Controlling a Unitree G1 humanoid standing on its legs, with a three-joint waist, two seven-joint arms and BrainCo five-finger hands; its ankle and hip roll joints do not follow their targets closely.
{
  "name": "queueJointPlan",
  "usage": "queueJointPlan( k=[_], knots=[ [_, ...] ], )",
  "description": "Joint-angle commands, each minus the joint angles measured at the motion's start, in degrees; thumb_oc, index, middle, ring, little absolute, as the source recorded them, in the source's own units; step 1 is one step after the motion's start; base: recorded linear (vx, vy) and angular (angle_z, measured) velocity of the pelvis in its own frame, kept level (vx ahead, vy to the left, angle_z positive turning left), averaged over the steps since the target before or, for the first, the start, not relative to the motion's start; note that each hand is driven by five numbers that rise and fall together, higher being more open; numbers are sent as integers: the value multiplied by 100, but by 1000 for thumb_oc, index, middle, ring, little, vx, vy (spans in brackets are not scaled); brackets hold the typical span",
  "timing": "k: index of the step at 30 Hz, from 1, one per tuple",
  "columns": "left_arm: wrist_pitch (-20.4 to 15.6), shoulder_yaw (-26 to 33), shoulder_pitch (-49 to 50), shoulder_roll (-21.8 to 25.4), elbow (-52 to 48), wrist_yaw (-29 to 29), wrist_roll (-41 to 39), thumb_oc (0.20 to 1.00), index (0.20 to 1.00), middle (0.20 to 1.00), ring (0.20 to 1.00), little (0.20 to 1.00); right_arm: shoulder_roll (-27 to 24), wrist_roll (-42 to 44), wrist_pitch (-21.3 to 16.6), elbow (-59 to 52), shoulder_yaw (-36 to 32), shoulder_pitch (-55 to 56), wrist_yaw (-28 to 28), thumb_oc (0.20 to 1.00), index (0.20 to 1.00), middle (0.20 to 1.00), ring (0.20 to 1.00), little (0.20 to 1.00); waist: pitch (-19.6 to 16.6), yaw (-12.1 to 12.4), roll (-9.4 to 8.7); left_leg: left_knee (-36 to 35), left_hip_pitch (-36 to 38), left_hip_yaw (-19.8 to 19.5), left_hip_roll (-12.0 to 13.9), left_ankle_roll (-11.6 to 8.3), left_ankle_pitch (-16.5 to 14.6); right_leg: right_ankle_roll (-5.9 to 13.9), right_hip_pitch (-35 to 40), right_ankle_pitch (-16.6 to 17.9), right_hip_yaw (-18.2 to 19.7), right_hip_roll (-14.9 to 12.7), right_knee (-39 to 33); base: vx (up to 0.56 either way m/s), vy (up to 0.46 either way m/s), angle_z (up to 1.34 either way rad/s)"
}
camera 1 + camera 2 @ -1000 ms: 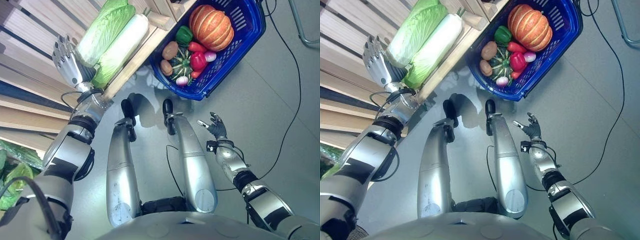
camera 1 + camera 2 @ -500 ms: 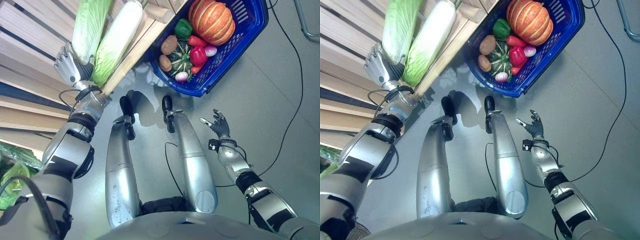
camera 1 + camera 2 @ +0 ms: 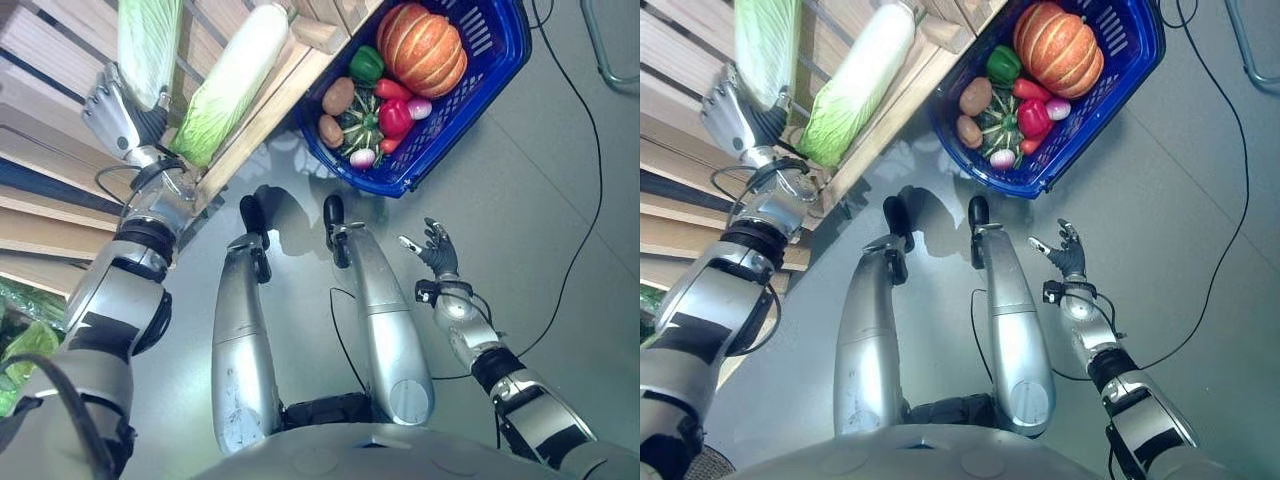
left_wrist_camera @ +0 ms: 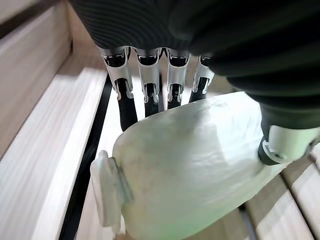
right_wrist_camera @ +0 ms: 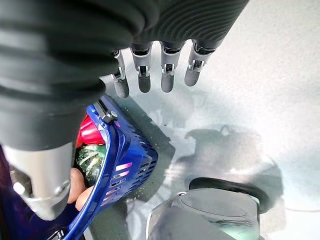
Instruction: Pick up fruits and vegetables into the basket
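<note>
My left hand (image 3: 112,112) is shut on the white base of a napa cabbage (image 3: 145,40), shifting it along the slatted wooden shelf (image 3: 262,110). The left wrist view shows the cabbage (image 4: 190,165) pinched between the fingers (image 4: 125,102) and the thumb. A second cabbage (image 3: 235,80) lies on the shelf just right of it. The blue basket (image 3: 425,172) stands on the floor at the top right, holding a pumpkin (image 3: 422,48), a green pepper (image 3: 367,65), red peppers (image 3: 396,118), potatoes (image 3: 339,97) and a striped squash (image 3: 362,122). My right hand (image 3: 437,255) hangs open over the floor below the basket.
The shelf's wooden edge runs diagonally between the cabbages and the basket. Bagged leafy greens (image 3: 20,340) lie on a lower level at the left edge. A metal frame leg (image 3: 600,50) stands on the grey floor at the top right. The basket's corner (image 5: 112,150) is close to my right hand.
My left hand has swung the held cabbage leftward and more upright, away from the second cabbage. The right hand has stayed in place.
</note>
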Motion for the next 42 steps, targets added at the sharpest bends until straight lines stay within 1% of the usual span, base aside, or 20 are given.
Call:
queueJointPlan(
  k=[1, 6, 9, 11, 12, 14, 18, 20, 22, 24, 25, 27, 30, 31, 32, 35, 38, 40, 41, 42],
  knots=[
    [-403, 437, 218, 341, -589, 478, 683, 200, 200, 200, 200, 200, -119, -225, -343, -675, -248, 601, -198, 1000, 1000, 1000, 1000, 1000, -227, 91, 32, 15, 485, 398, -339, 169, -724, 448, 684, 292, 60, 263, -797, 7, -27, 10],
    [-744, 613, 725, 399, -1330, 470, 1016, 200, 200, 200, 200, 200, -55, -237, -521, -1030, -489, 652, -345, 1000, 1000, 1000, 1000, 1000, -227, 204, 61, -477, 1098, 282, -367, 119, -545, 429, 1363, 351, 25, 258, -1315, 3, -33, 12],
    [-1094, 785, 1421, 469, -2189, 371, 1209, 200, 200, 200, 200, 200, 39, -263, -652, -1392, -730, 659, -389, 1000, 1000, 1000, 1000, 1000, -227, 337, 101, -977, 1780, 62, -442, 102, -379, 407, 2092, 411, 24, 259, -1837, 24, -36, 6],
    [-1277, 862, 1678, 442, -2459, 255, 1283, 200, 200, 200, 200, 200, 72, -289, -715, -1531, -806, 661, -375, 1000, 1000, 1000, 1000, 1000, -236, 379, 126, -1193, 2055, -17, -469, 88, -301, 389, 2409, 447, 22, 269, -2092, 48, -29, 15],
    [-1419, 887, 1996, 406, -2850, 38, 1319, 200, 200, 200, 200, 200, 109, -293, -785, -1707, -907, 662, -363, 1000, 1000, 1000, 1000, 1000, -411, 433, 165, -1482, 2321, -137, -514, 83, -222, 363, 2736, 482, 29, 291, -2437, 69, -31, 15],
    [-1650, 891, 2228, 415, -3137, -239, 1345, 200, 200, 200, 200, 200, 135, -302, -900, -1845, -978, 660, -326, 1000, 1000, 1000, 1000, 1000, -541, 477, 189, -1706, 2537, -189, -518, 88, -167, 349, 2972, 519, 1, 292, -2679, 78, -27, 11],
    [-1853, 817, 2903, 268, -4068, -717, 1354, 200, 200, 200, 200, 200, 205, -439, -1054, -2348, -1139, 650, -186, 1000, 1000, 1000, 1000, 1000, -877, 574, 246, -2280, 3104, -335, -523, 78, -28, 355, 3585, 645, -40, 265, -3248, 79, -9, 13],
    [-2094, 819, 3388, 150, -4491, -1116, 1162, 200, 200, 200, 200, 200, 227, -432, -1064, -2765, -1221, 661, -38, 1000, 1000, 1000, 1000, 1000, -1200, 643, 263, -2733, 3591, -397, -508, 91, 59, 389, 4111, 750, -67, 229, -3687, 154, 0, 7],
    [-2297, 866, 3546, 92, -4601, -1273, 999, 200, 200, 200, 200, 200, 206, -430, -1145, -2908, -1245, 660, 52, 1000, 1000, 1000, 1000, 1000, -1317, 673, 274, -2967, 3826, -411, -489, 90, 117, 401, 4349, 802, -86, 216, -3887, 137, 2, 10],
    [-2490, 891, 3699, -36, -4810, -1824, 680, 200, 200, 200, 200, 200, 184, -436, -1148, -3158, -1248, 643, 86, 1000, 1000, 1000, 1000, 1000, -1501, 724, 285, -3275, 4132, -485, -495, 107, 172, 427, 4650, 865, -98, 207, -4156, 167, 18, 12],
    [-2644, 837, 3802, -178, -5035, -2290, 290, 200, 200, 200, 200, 200, 180, -344, -1188, -3352, -1270, 613, 304, 1000, 1000, 1000, 1000, 1000, -1649, 762, 310, -3512, 4336, -514, -474, 108, 241, 451, 4844, 933, -134, 193, -4342, 128, 25, 10],
    [-2755, 793, 3854, -299, -5168, -2643, 59, 200, 200, 200, 200, 200, 204, -343, -1181, -3483, -1262, 566, 417, 1000, 1000, 1000, 1000, 1000, -1743, 793, 324, -3644, 4454, -546, -470, 115, 276, 465, 4943, 968, -149, 186, -4438, 80, 19, 15],
    [-2735, 646, 3847, -402, -5320, -2827, 119, 200, 200, 200, 200, 200, 178, -419, -1121, -3583, -1211, 408, 603, 1000, 1000, 1000, 1000, 1000, -1946, 860, 332, -3754, 4653, -561, -463, 136, 266, 498, 5124, 1013, -229, 141, -4564, 100, 17, 16],
    [-2608, 576, 3842, -418, -5275, -2941, -61, 200, 200, 200, 200, 200, 138, -422, -1088, -3601, -1193, 358, 633, 1000, 1000, 1000, 1000, 1000, -2076, 892, 314, -3734, 4759, -547, -464, 144, 209, 514, 5238, 1019, -283, 102, -4624, 101, 13, 4],
    [-2616, 572, 3849, -424, -5262, -2988, -75, 200, 200, 200, 200, 200, 137, -401, -1076, -3607, -1190, 355, 643, 1000, 1000, 1000, 1000, 1000, -2105, 895, 308, -3721, 4744, -549, -467, 148, 230, 516, 5228, 1053, -296, 92, -4632, 123, 12, 8],
    [-2644, 645, 4052, -378, -5360, -3192, -10, 200, 200, 200, 200, 200, 131, -308, -1015, -3676, -1263, 481, 805, 1000, 1000, 1000, 1000, 1000, -2262, 910, 281, -3826, 4905, -506, -442, 160, 200, 542, 5359, 1089, -333, 64, -4761, 100, 10, 3],
    [-2524, 750, 4324, -305, -5484, -3364, -84, 200, 200, 200, 200, 200, 110, -184, -968, -3731, -1324, 711, 909, 1000, 1000, 1000, 1000, 1000, -2371, 897, 268, -3934, 5051, -426, -433, 197, 182, 582, 5465, 1157, -311, 47, -4908, 94, 18, -3],
    [-2470, 787, 4421, -251, -5466, -3324, -59, 200, 200, 200, 200, 200, 117, -151, -932, -3701, -1347, 803, 946, 1000, 1000, 1000, 1000, 1000, -2409, 882, 271, -3956, 5108, -407, -440, 217, 157, 595, 5509, 1175, -296, 50, -4957, 77, 6, -4],
    [-2434, 812, 4456, -233, -5458, -3333, -83, 347, 347, 347, 347, 347, 124, -110, -893, -3694, -1348, 833, 956, 1000, 1000, 1000, 1000, 1000, -2422, 878, 271, -3965, 5126, -399, -439, 225, 151, 602, 5518, 1182, -293, 48, -4970, 66, 1, -2],
    [-2387, 829, 4479, -222, -5448, -3341, -61, 705, 705, 705, 705, 705, 135, -88, -884, -3664, -1349, 859, 971, 1000, 1000, 1000, 1000, 1000, -2432, 874, 274, -3977, 5142, -392, -439, 230, 144, 608, 5527, 1186, -295, 48, -4982, 78, -3, -4]
  ],
)
